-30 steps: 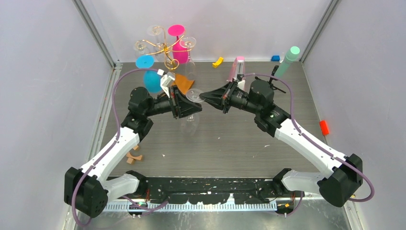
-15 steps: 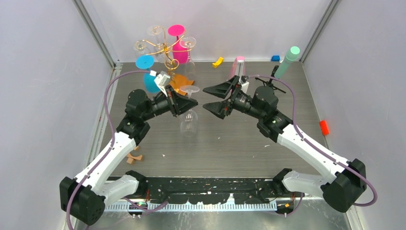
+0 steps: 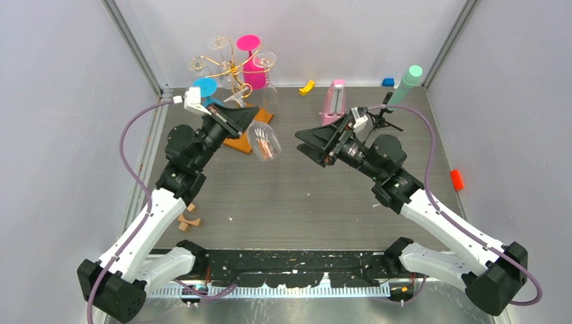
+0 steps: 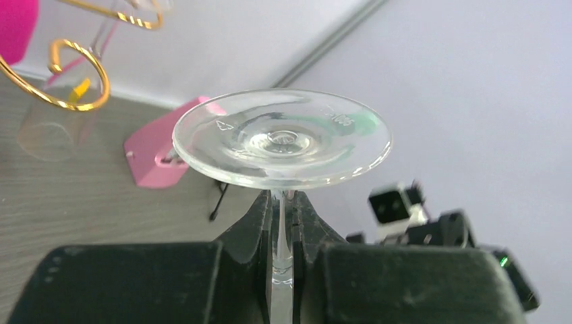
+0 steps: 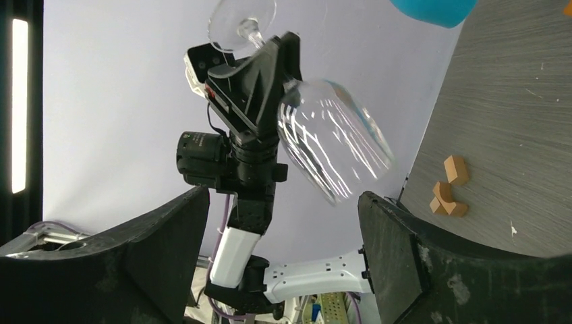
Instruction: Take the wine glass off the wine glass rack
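A clear wine glass [image 3: 264, 142] hangs tilted above the table, with my left gripper [image 3: 241, 119] shut on its stem. In the left wrist view the stem [image 4: 282, 226] runs between the closed jaws of my left gripper [image 4: 282, 202], and the round foot [image 4: 282, 138] sits just above them. My right gripper [image 3: 307, 144] stands wide open to the right of the glass, apart from it. In its own view my right gripper [image 5: 283, 223] has nothing between its fingers, and the bowl [image 5: 334, 152] lies beyond them. The gold wine glass rack [image 3: 229, 67] stands at the back left on its orange base [image 3: 240, 142].
Pink [image 3: 253, 73], blue [image 3: 204, 87] and clear [image 3: 217, 43] glasses hang on the rack. A pink block [image 3: 335, 96], a green-capped bottle [image 3: 407, 82], yellow [image 3: 307, 86] and blue [image 3: 388, 82] pieces line the back. A red piece [image 3: 457, 179] lies right, wooden blocks [image 3: 187, 219] left.
My right gripper opened, let go of the glass's foot and drew back to the right. My left gripper closed on the stem and carried the glass back and left, tilting it.
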Controlling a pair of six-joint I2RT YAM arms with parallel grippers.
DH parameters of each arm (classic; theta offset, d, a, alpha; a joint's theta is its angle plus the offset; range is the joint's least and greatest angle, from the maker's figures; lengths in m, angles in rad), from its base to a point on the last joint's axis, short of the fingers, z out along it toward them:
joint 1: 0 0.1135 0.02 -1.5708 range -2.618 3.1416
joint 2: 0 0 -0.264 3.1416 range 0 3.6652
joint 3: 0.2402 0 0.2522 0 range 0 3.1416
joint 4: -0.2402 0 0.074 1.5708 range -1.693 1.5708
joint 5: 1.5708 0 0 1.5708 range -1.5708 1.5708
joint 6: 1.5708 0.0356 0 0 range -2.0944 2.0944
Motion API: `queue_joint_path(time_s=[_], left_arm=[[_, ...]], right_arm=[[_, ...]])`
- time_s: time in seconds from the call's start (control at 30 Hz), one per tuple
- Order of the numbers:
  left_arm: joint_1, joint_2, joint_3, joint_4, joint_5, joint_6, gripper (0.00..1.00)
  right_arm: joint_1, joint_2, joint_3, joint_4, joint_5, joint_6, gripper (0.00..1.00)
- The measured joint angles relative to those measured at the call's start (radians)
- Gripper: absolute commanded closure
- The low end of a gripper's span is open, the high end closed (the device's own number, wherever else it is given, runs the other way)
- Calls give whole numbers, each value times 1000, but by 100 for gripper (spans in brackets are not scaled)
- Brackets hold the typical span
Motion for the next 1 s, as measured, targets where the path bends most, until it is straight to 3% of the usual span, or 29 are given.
queue_joint_path(time_s=[0.3,0.63,0.9,1.0], left_arm=[[0,-19,23,79,-231,-243,100],[0,-16,0,160,-286,-378,100],[0,-19,-14,166,-289,-396,100],[0,-28,-19,167,-290,-402,100]], right_arm=[[80,52,-2,152,2,-23,24],[116,200,9,396,7,42,45],[134,311,25,568,18,130,61],[139,330,37,607,28,143,62]])
